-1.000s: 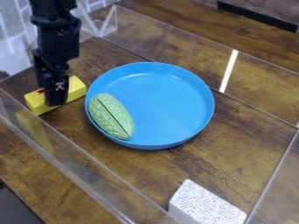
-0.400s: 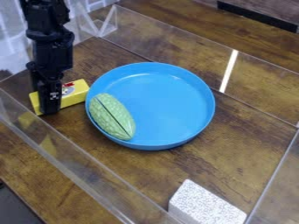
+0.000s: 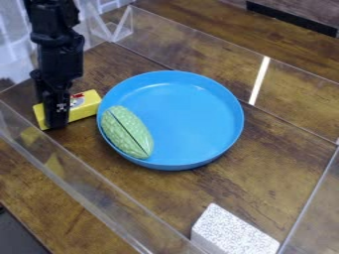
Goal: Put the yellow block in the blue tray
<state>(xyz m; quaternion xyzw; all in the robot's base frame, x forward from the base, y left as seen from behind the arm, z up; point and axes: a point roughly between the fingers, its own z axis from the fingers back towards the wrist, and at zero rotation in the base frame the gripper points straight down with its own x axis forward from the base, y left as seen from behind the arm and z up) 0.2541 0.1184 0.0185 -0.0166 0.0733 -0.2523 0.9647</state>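
At left of wooden table, black metal gripper (image 3: 56, 111) pinching small yellow rectangular block (image 3: 79, 107); transfer to round blue plastic tray (image 3: 199, 117) still pending (tray holding green oval (image 3: 126, 132)).

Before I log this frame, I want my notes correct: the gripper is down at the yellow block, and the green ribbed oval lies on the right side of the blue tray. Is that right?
Not quite: the camera view shows the green ribbed oval on the left side of the blue tray.

The black arm reaches down from the upper left, its claw (image 3: 56, 117) pointing downward and shut.
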